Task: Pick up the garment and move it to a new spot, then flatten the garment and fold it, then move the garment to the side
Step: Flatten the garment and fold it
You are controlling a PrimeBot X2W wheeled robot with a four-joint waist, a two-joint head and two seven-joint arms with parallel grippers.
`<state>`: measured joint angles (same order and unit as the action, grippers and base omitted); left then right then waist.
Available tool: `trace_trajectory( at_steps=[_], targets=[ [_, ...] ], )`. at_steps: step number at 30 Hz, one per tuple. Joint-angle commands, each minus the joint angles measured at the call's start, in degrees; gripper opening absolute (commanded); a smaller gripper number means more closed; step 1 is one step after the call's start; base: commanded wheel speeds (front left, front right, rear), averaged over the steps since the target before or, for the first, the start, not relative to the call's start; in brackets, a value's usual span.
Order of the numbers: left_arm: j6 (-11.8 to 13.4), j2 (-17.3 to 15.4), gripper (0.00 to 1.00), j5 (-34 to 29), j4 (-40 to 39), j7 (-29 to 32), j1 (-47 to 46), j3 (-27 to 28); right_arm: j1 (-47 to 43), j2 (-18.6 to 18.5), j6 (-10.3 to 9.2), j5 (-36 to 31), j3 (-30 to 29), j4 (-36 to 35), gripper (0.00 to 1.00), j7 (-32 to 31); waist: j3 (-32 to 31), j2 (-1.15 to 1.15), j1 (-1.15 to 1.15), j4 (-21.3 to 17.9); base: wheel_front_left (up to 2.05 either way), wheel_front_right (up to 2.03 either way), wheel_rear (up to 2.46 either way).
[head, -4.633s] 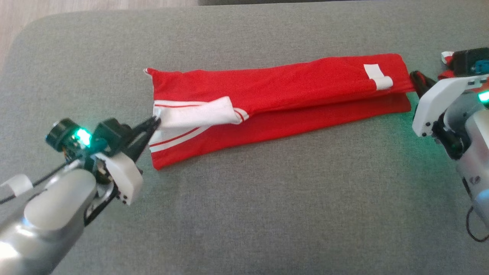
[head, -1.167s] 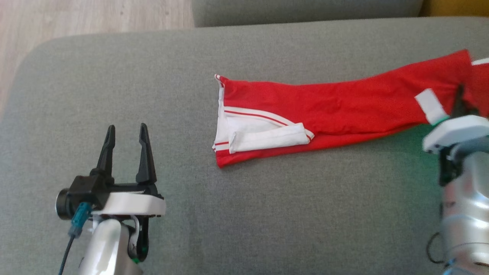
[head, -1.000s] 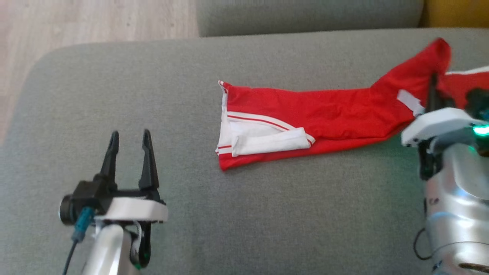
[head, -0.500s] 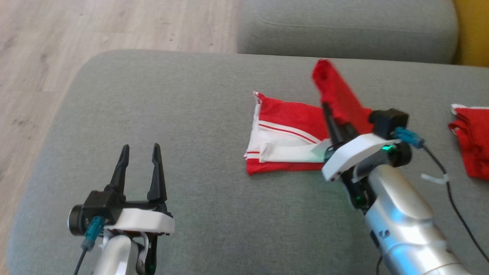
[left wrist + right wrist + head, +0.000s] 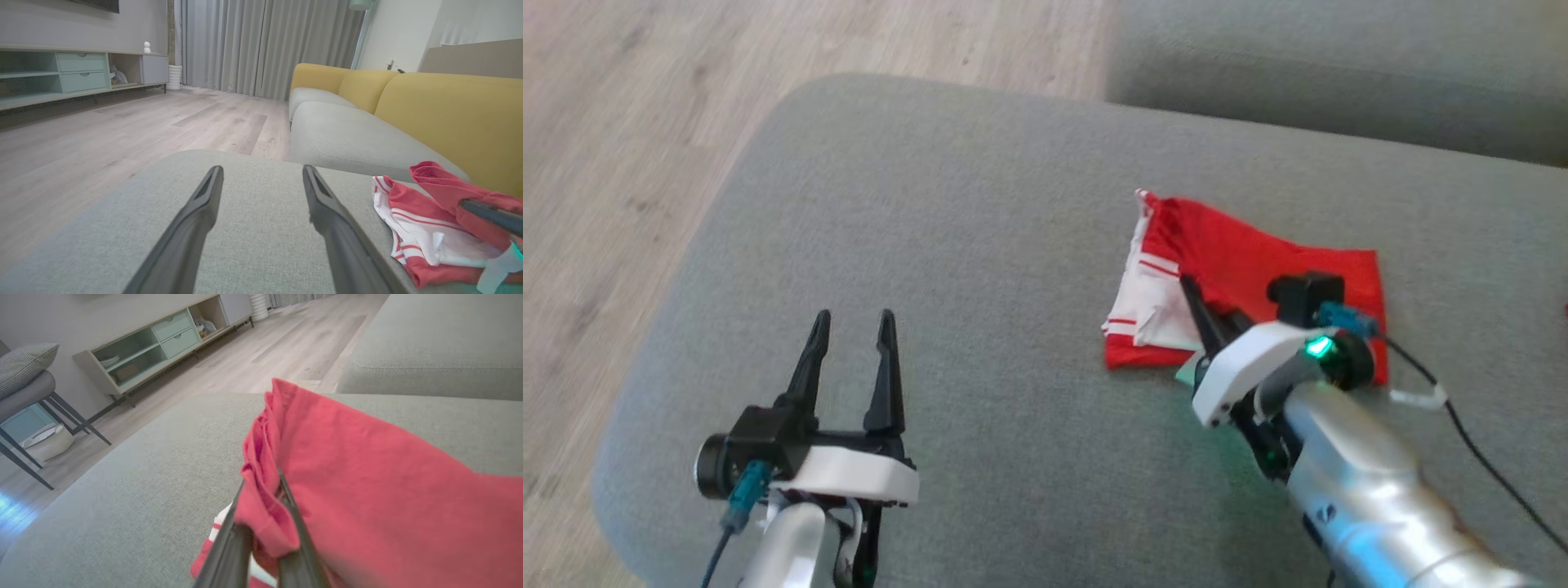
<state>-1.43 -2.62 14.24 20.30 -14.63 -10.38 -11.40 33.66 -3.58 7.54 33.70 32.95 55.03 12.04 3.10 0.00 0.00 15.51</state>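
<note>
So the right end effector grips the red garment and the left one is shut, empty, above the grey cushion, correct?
No: the left end effector is open, not shut, as the left wrist view shows. It is empty above the grey cushion, and the right end effector grips the red garment.
</note>
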Motion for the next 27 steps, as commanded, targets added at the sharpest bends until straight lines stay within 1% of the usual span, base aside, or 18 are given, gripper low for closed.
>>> trace_trajectory(
  at_steps=[1,4,5,6,9,12,15,16,18,20,25,27],
  targets=[
    [0.5,-0.3,1.00,0.7,-1.7,-0.4,-3.6,1.2,3.9,0.7,-0.05,-0.4,0.9,0.2,0.00,1.1,1.4,0.00,0.00,1.3,0.00,0.00,0.00],
    [0.7,-0.3,1.00,1.3,-1.6,-0.4,-3.8,0.8,5.7,0.7,-0.05,-1.3,0.6,3.7,0.00,1.8,2.1,0.00,0.00,1.9,0.00,0.00,0.00],
    [0.8,-0.3,1.00,1.4,-1.5,-0.4,-3.8,0.6,6.1,0.7,-0.05,-1.5,0.5,4.4,0.20,2.0,2.3,0.00,0.00,2.1,0.00,0.00,0.00],
    [0.8,-0.3,1.00,1.5,-1.5,-0.4,-3.8,0.5,6.3,0.7,-0.05,-1.6,0.7,4.7,1.00,2.2,2.4,0.00,0.00,2.2,0.00,0.00,0.00],
    [0.9,-0.3,1.00,1.5,-1.3,-0.4,-3.9,0.4,6.1,0.7,-0.05,-0.3,3.1,2.9,1.00,2.6,2.5,0.00,0.00,2.3,0.00,0.00,0.00],
    [0.8,-0.3,1.00,1.1,-1.2,-0.4,-4.0,1.0,6.0,0.7,-0.05,0.8,5.6,0.0,1.00,2.8,2.2,0.00,0.00,1.3,0.00,0.00,0.00],
    [0.6,-0.3,1.00,0.7,-1.6,-0.4,-3.9,1.8,6.1,0.7,-0.05,0.4,5.4,-2.2,1.00,2.9,1.5,0.00,0.00,-0.4,0.00,0.00,0.00],
    [0.6,-0.3,1.00,0.7,-1.6,-0.4,-3.9,1.8,6.1,0.7,-0.05,0.4,5.4,-2.2,1.00,2.9,1.5,0.00,0.00,-0.4,0.00,0.00,0.00],
    [0.5,-0.3,1.00,0.5,-2.1,-0.4,-3.7,2.4,5.5,0.7,-0.05,-0.5,3.2,-4.6,1.00,2.9,0.9,0.00,0.00,-1.9,0.00,0.00,0.00],
    [0.5,-0.3,1.00,0.3,-2.5,-0.4,-3.3,2.9,4.4,0.7,-0.05,-2.6,-0.1,-8.3,1.00,2.9,0.4,0.00,0.00,-3.4,0.00,0.00,0.00],
    [0.7,-0.3,1.00,0.0,-3.4,-0.4,-1.9,4.1,-1.7,0.7,-0.05,-15.2,-12.8,-16.8,1.00,3.0,-1.0,0.00,0.00,-7.7,0.00,0.00,0.00],
    [0.8,-0.3,1.00,-0.3,-3.8,-0.4,-1.2,4.7,-4.8,0.7,-0.05,-19.0,-17.9,-19.5,1.00,3.0,-1.4,0.00,0.00,-9.4,0.00,0.00,0.00]
  ],
)
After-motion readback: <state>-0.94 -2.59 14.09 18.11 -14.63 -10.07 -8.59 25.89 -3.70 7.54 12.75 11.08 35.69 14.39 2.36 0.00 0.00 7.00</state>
